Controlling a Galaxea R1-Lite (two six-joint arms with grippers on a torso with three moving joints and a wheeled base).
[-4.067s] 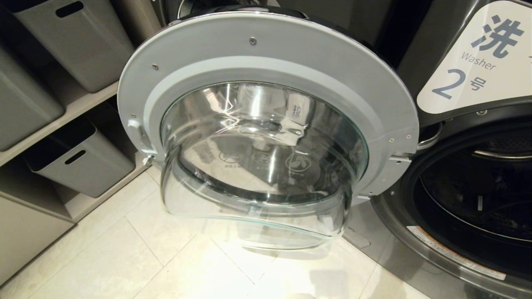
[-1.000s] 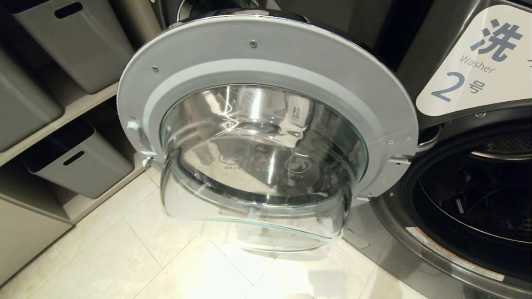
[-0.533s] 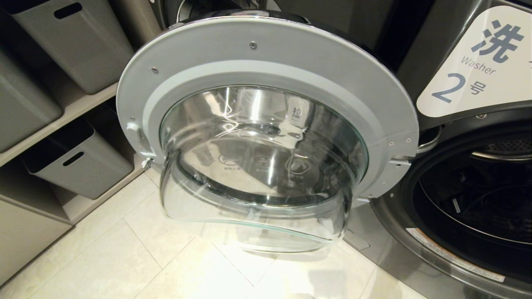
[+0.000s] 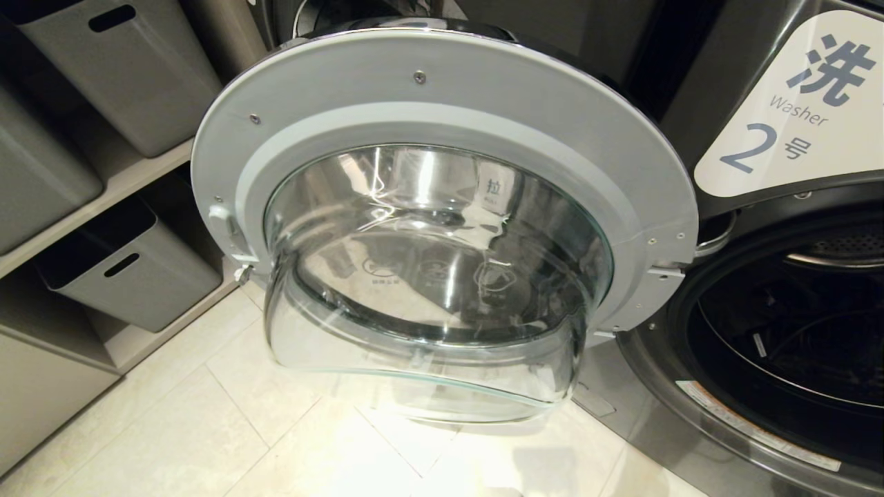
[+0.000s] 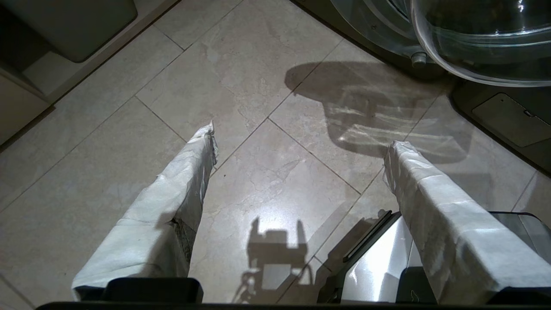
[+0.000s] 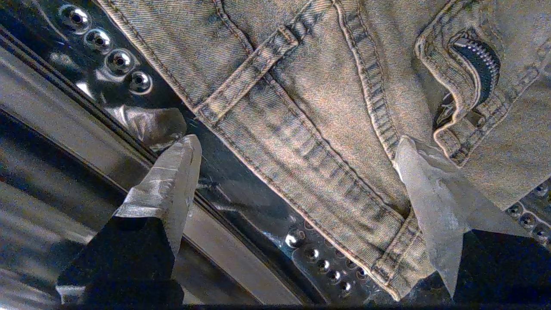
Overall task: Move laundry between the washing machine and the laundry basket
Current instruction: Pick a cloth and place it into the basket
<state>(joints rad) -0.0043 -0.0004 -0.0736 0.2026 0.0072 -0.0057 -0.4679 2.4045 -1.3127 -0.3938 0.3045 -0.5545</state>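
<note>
1. Right end effector (image 6: 297, 146) inside the perforated steel drum (image 6: 107, 60) of the dark grey front-loading washing machine (image 4: 725, 428), fingers spread wide over a pair of faded, light-washed denim jeans (image 6: 310, 129); one taped fingertip (image 6: 413, 172) touching the cloth near the zipper fly, the other (image 6: 181, 159) off the waistband edge, over bare drum metal. Nothing gripped.
2. Jeans lying in the drum, waistband, belt loop and fly facing the wrist camera.
3. Left end effector (image 5: 299, 142) parked low over the pale beige tiled floor (image 5: 258, 172), white-wrapped fingers (image 5: 189, 168) wide apart and empty, just short of the machine's base.
4. Round grey-rimmed door with bulging clear glass bowl (image 4: 442, 276) swung fully open, filling the middle of the head view; dark drum opening to its right.
5. White sign (image 4: 794, 117) reading "Washer 2" above the opening.
6. Grey plastic storage bins (image 4: 124, 269) on pale shelves at the left.
</note>
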